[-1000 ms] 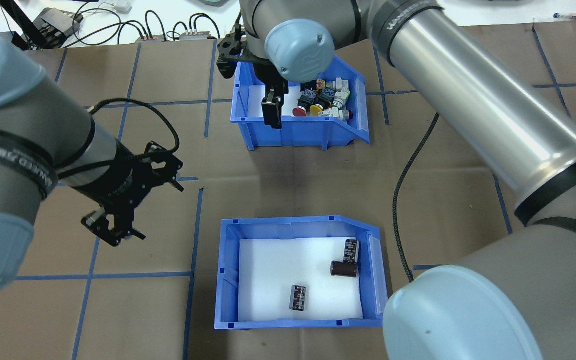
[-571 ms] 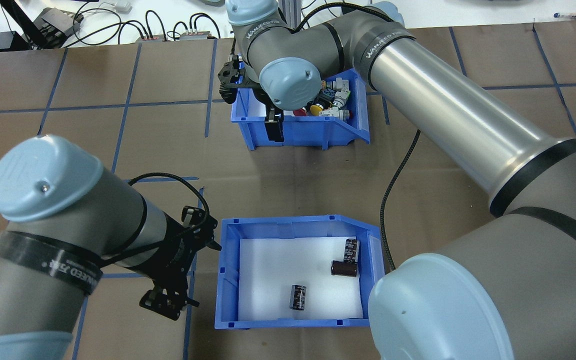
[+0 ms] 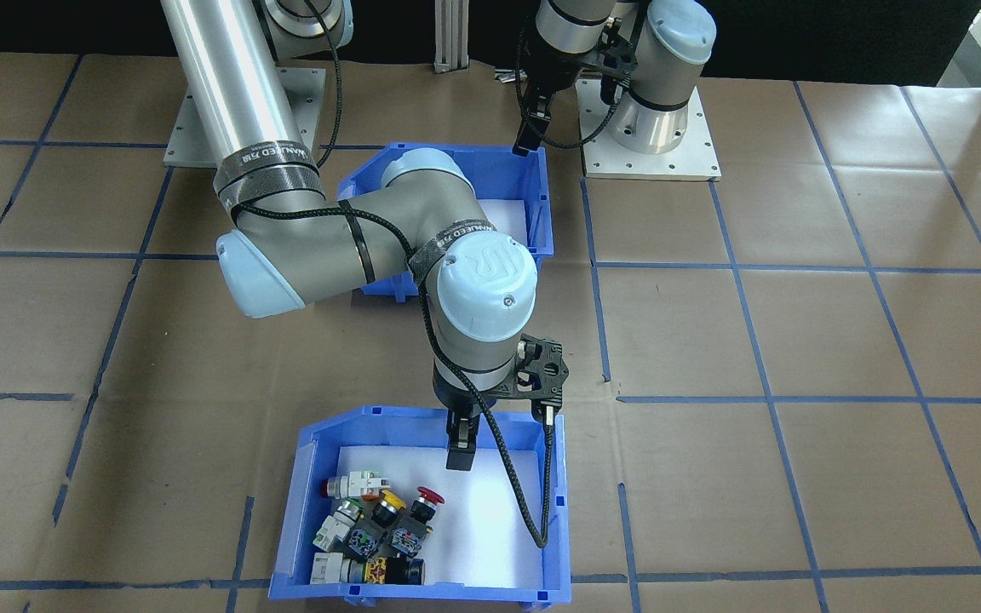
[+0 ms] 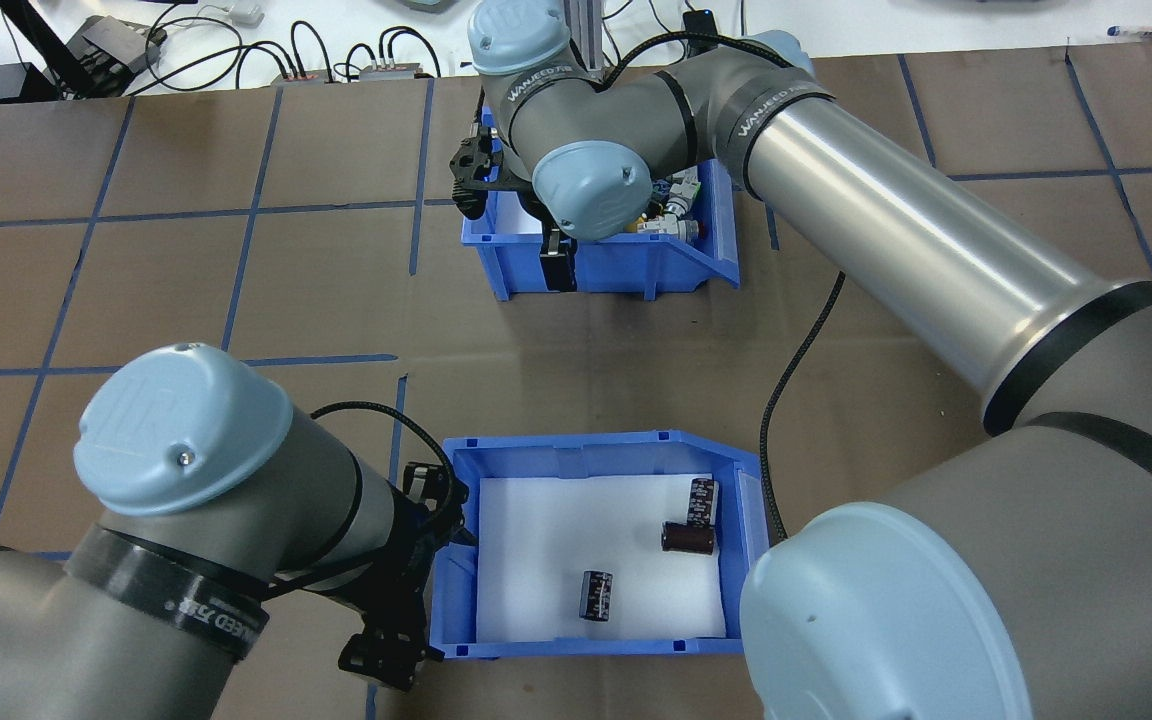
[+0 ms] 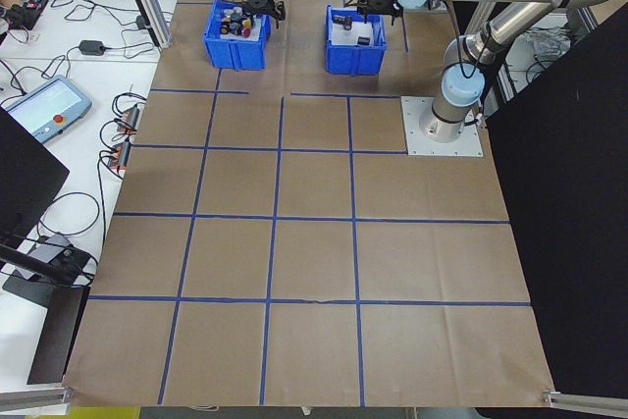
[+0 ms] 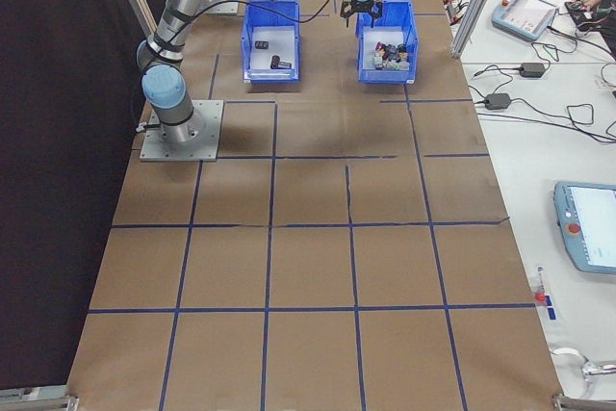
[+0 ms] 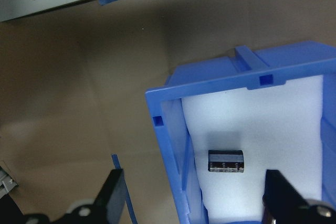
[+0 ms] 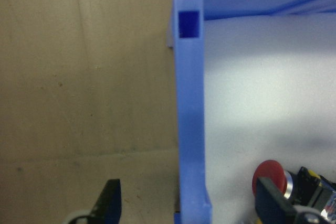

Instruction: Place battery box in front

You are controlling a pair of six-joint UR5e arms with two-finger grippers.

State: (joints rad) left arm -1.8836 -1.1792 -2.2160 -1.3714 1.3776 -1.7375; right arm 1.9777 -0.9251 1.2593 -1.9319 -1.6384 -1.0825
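Observation:
The battery box (image 4: 451, 560) is a blue bin with a white liner holding three dark cells (image 4: 688, 538), on the robot's side of the table. My left gripper (image 7: 197, 203) is open, its fingers either side of the box's robot-side wall by a corner, one cell (image 7: 226, 161) just inside. In the front-facing view the left gripper (image 3: 529, 140) hangs at that corner of the battery box (image 3: 542, 230). Farther out stands the switch bin (image 4: 616, 270). My right gripper (image 8: 191, 208) is open astride its robot-side wall (image 8: 189, 129), by a red button (image 8: 270, 178).
The right arm (image 4: 916, 250) reaches diagonally over the table above both bins. Its black cable (image 4: 786, 390) hangs in the air by the battery box. Cables and electronics (image 4: 96, 50) line the far edge. Base plates (image 3: 652, 136) sit behind the battery box.
My left arm has swung in from the table's left to the battery box's near corner. My right gripper has shifted toward the switch bin's robot-side wall. Neither bin has moved.

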